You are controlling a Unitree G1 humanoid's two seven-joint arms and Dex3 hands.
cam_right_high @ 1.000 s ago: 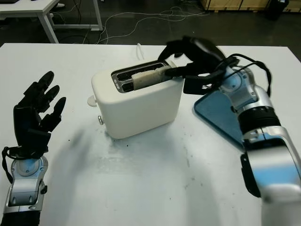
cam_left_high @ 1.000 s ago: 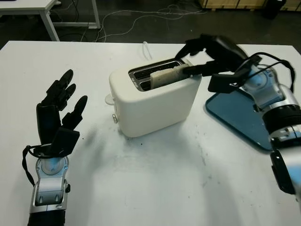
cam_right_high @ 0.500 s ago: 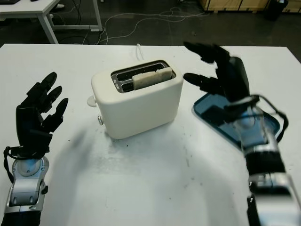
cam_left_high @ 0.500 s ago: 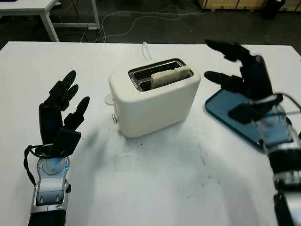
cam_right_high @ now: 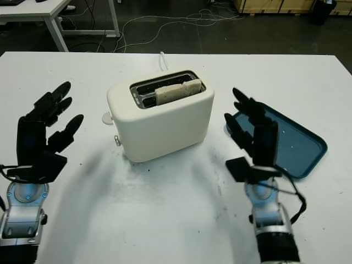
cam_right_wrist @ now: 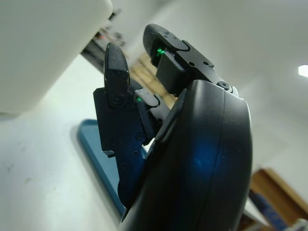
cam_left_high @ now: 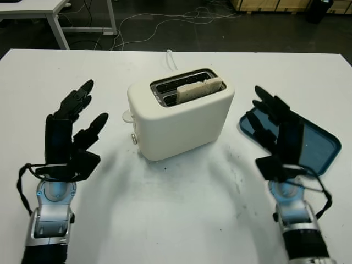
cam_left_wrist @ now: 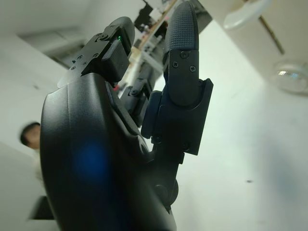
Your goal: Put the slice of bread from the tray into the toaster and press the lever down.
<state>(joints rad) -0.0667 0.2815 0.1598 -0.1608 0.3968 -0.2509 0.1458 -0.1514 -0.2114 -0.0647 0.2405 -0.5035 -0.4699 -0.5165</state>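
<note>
At frame centre, slice of bread [cam_left_high: 199, 89] upright in white toaster [cam_left_high: 181, 117], blue tray [cam_left_high: 308, 144] bare at right, left hand [cam_left_high: 70, 137] and right hand [cam_left_high: 276, 138] open, holding nothing, flanking toaster.

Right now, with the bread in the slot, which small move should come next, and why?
Probably move the left hand toward the lever on the toaster: the bread still stands high in the slot, and this open hand is on the lever's side.
</note>
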